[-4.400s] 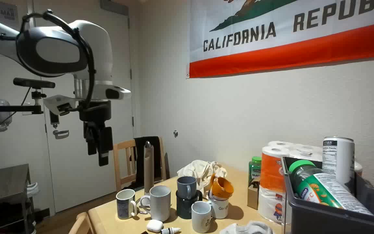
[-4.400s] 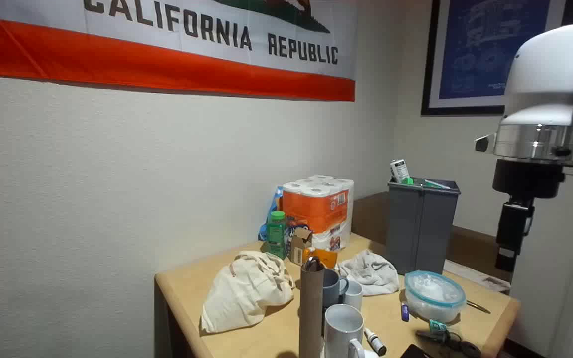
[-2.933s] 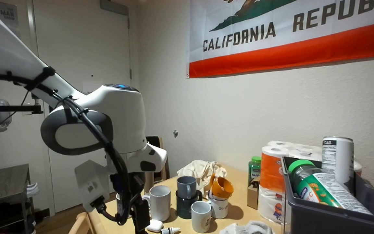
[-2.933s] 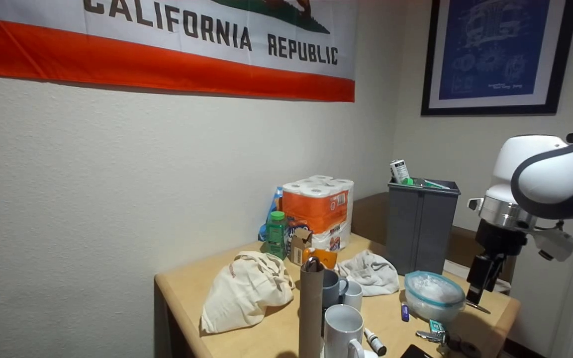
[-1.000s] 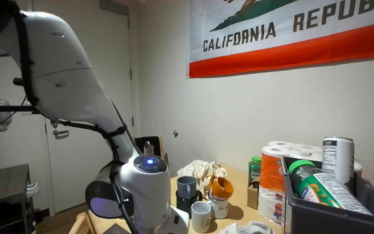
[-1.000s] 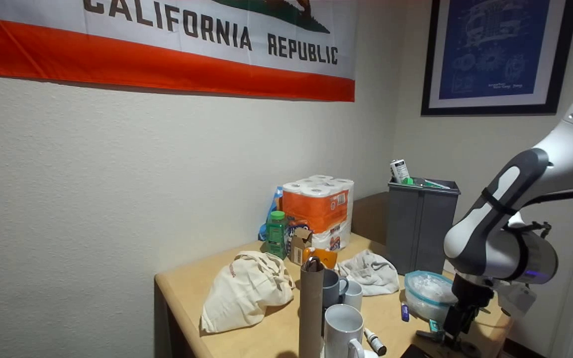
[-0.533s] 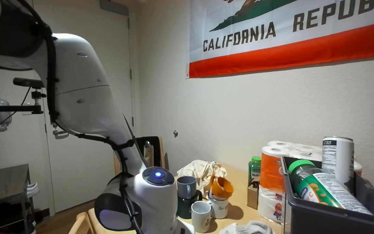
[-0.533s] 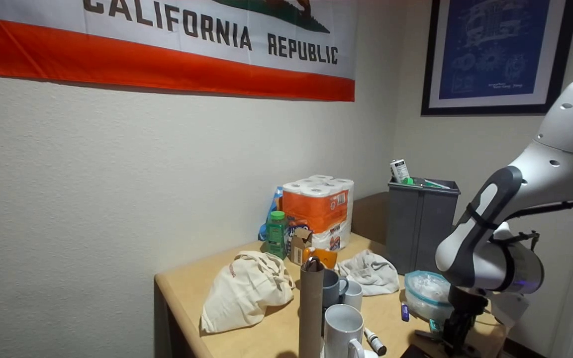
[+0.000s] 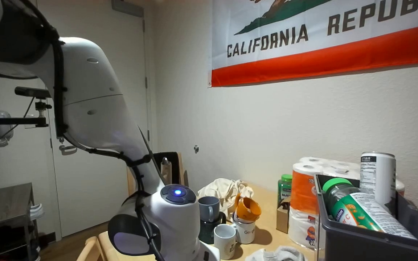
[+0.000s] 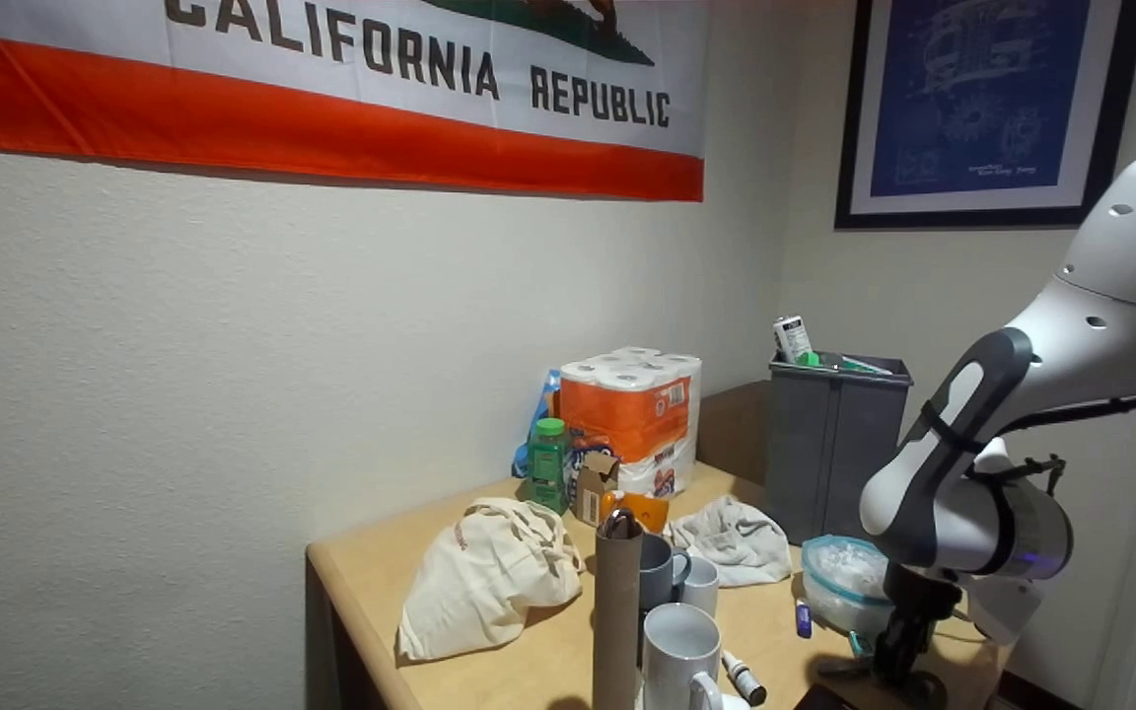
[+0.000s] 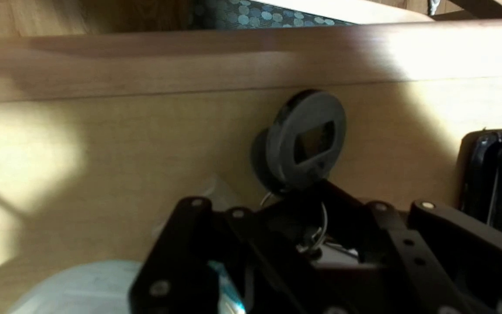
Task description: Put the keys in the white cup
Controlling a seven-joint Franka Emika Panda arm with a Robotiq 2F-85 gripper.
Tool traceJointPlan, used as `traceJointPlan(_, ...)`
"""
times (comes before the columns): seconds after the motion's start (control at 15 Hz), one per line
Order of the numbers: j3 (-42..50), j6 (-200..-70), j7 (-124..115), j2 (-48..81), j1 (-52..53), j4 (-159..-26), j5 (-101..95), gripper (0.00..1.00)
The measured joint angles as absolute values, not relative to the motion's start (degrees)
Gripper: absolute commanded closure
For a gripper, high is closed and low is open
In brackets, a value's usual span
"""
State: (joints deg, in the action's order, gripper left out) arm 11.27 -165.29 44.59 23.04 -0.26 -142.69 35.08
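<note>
In the wrist view my gripper (image 11: 311,196) is shut, low at the table, with the keys' metal ring (image 11: 324,220) running between its fingertips. A round dark fob (image 11: 307,141) sticks out past the tips, and pale key pieces (image 11: 336,258) show behind them, partly covered by the fingers. In an exterior view the gripper (image 10: 891,663) is down among the keys (image 10: 842,669) near the table's edge. Several white cups are in view: a tall one (image 10: 681,646), a small one (image 9: 225,242) and a Google-printed one (image 9: 246,232). Which is meant I cannot tell.
Beside the gripper are a blue-lidded bowl (image 10: 849,587), a teal packet (image 10: 859,644) and a black wallet-like item (image 11: 499,183). A cardboard tube (image 10: 617,621) rises by the tall cup. Stacked grey (image 9: 209,209) and orange mugs (image 9: 249,209) stand behind. The table's edge (image 11: 168,69) runs close by.
From high above, the arm has come down to the keys; over the last half second it has barely shifted. The jaws, apart in the oldest frame, are now shut on the keys' ring.
</note>
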Motion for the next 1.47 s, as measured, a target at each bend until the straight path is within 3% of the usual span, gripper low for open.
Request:
traceJointPlan(0.53, 11.69, -161.33, 43.32, 21.70, 1.74, -142.59, 33.57, 1.00)
traceJointPlan(0.93, 6.18, -156.91, 27.69, 14.02, -2.92, -141.99, 16.57, 1.00)
traceJointPlan(1.47, -0.23, -150.66, 26.56, 5.51, -4.23, -138.99, 15.65, 1.00)
